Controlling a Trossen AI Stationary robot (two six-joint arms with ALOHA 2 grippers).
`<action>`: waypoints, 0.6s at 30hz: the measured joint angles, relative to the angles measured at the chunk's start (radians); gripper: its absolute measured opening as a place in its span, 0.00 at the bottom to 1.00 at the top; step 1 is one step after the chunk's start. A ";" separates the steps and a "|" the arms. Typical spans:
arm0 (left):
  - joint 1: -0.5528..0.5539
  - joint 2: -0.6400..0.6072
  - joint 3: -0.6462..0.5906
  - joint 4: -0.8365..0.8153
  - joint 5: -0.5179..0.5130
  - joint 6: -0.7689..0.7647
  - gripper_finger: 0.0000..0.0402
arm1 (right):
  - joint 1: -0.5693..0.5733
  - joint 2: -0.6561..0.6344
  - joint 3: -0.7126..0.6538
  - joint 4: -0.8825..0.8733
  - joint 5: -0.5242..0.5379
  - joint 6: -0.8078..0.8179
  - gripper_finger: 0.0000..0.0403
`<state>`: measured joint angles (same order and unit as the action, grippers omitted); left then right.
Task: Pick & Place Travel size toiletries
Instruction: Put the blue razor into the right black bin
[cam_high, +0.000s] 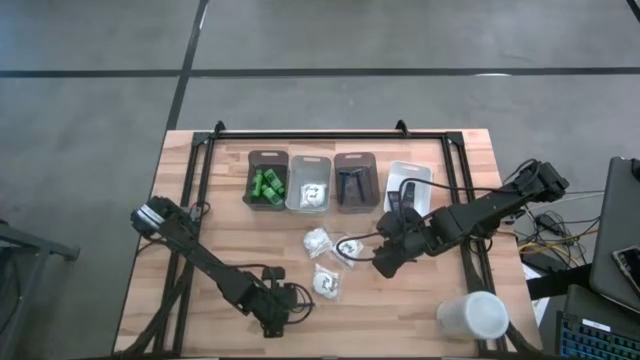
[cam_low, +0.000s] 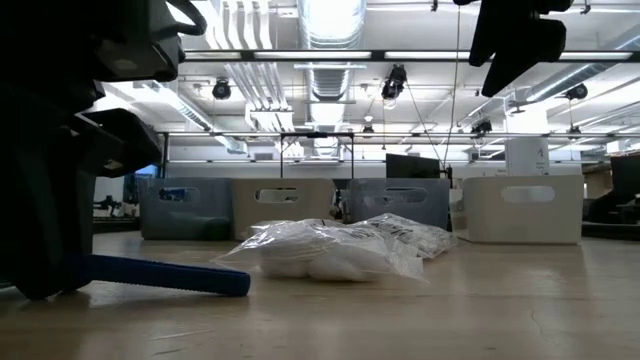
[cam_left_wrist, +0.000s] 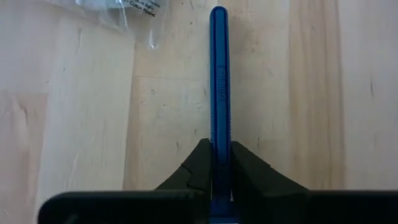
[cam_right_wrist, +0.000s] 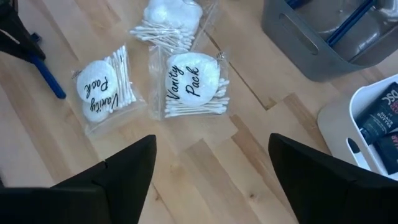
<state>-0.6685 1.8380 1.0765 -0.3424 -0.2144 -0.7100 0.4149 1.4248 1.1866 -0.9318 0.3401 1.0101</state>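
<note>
Where wood grain runs, slim blue razor (cam_left_wrist: 218, 81) lies.

Pale wooden table (cam_high: 200, 200) with a black frame, standing on a grey concrete floor (cam_high: 90, 90) crossed by dark seams. Beside the table's right edge, a tangle of cables (cam_high: 545, 235) and what looks like a keyboard (cam_high: 595, 335), partly cut off. Seen level across the tabletop: an industrial ceiling hung with silver ducts (cam_low: 325, 30), pipes and bright strip lights (cam_low: 240, 25). Farther back, a dark monitor (cam_low: 412, 165) against white walls.
</note>
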 joint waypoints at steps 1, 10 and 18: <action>0.001 -0.004 0.000 -0.001 0.002 -0.008 0.09 | 0.000 0.000 0.000 0.000 0.000 -0.006 0.73; 0.014 -0.094 0.022 -0.007 -0.055 -0.080 0.09 | 0.012 -0.010 0.000 0.038 -0.002 -0.084 0.65; 0.118 -0.277 0.015 -0.022 -0.170 -0.043 0.09 | -0.001 -0.012 0.000 0.141 0.000 -0.210 0.60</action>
<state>-0.5503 1.5613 1.0916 -0.3645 -0.3843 -0.7531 0.4134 1.4128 1.1870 -0.7907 0.3397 0.7998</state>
